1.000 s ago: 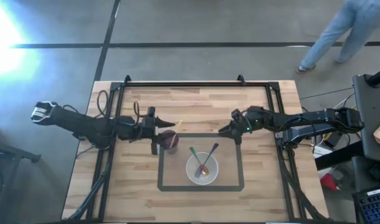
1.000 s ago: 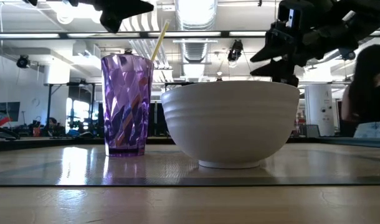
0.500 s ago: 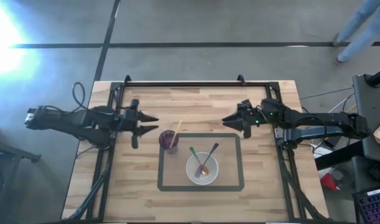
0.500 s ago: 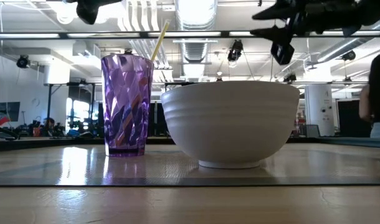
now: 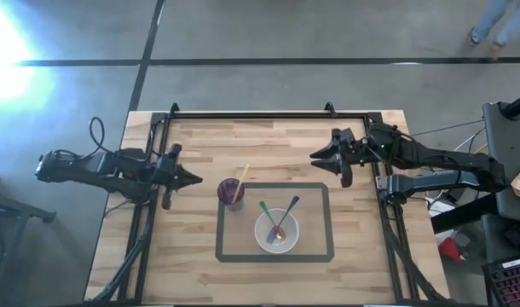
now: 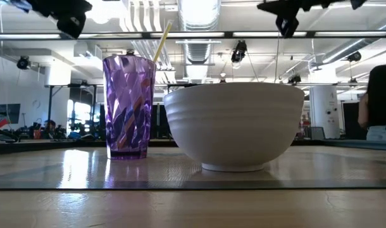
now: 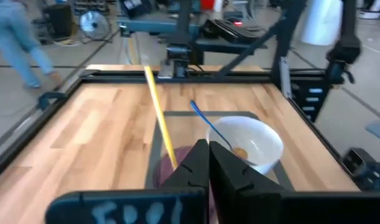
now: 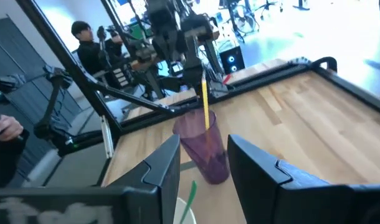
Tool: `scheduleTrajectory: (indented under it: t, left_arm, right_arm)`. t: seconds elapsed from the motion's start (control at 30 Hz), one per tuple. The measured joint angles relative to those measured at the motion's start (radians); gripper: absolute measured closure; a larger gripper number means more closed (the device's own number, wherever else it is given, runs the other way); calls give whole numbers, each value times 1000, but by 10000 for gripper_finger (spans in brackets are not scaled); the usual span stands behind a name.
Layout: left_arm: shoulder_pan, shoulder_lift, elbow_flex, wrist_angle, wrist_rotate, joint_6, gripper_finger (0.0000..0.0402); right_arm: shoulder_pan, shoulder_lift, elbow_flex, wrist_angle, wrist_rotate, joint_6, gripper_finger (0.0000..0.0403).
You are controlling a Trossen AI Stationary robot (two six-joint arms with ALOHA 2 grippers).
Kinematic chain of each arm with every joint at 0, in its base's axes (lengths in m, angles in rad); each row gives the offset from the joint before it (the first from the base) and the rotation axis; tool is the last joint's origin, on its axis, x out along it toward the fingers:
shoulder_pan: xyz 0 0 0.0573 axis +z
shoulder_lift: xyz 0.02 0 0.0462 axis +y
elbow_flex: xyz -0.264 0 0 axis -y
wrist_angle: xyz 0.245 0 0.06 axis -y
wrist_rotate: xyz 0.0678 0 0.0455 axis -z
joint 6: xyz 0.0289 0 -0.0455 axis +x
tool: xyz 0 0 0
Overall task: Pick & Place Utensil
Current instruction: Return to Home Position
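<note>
A purple cup [image 5: 232, 194] stands on the wooden table at the far left corner of a black tape rectangle. A yellow utensil [image 5: 241, 176] stands in the cup, its handle [image 6: 161, 39] leaning out over the rim. A white bowl [image 5: 277, 231] inside the rectangle holds a green utensil [image 5: 267, 211] and a dark one [image 5: 287, 210], their handles resting on its rim. My left gripper [image 5: 195, 179] hangs left of the cup, shut on nothing; in the left wrist view its fingers [image 7: 207, 163] hide part of the cup. My right gripper [image 5: 316, 158] is open, right of and beyond the cup [image 8: 202, 146].
Black frame rails [image 5: 251, 114] run along the table's far, left and right edges. Bare wood lies near the front edge [image 5: 260, 277]. A person's legs [image 5: 492, 19] show on the floor beyond the far right corner, and other people [image 8: 84, 37] sit beyond the table.
My left gripper has drawn back from over the cup toward the table's left edge and has shut on nothing. My right gripper has pulled away from the bowl toward the far edge, rising, and has stayed open. The cup, the bowl and the utensils have not moved.
</note>
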Motion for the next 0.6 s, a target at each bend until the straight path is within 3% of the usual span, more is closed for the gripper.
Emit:
scheduleTrajectory:
  t: [0.6]
  left_arm:
    - [-1, -316, -416, 301, 56, 31, 401]
  right_arm:
    - [0, -66, 222, -254, 2, -117, 305]
